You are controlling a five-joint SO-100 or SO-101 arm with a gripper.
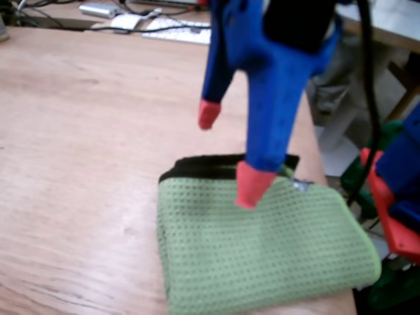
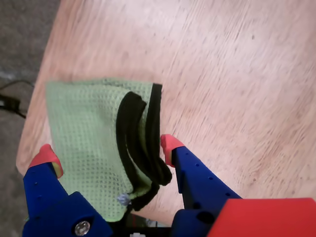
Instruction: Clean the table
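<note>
The reddish-brown wooden counter [image 1: 79,144] filled both views. A folded green cloth [image 1: 262,249] with black trim lay at its edge, toward five o'clock in the fixed view. Above it, the blue gripper [image 1: 228,153] held its red-tipped jaws spread, gripping nothing.

The blue gripper [image 1: 227,151] comes down from the top of the fixed view, jaws spread wide apart, holding nothing. Both fingers have red tips [image 1: 252,184]. In the wrist view the gripper [image 2: 107,150] pokes up from the bottom edge, tips well apart.
</note>
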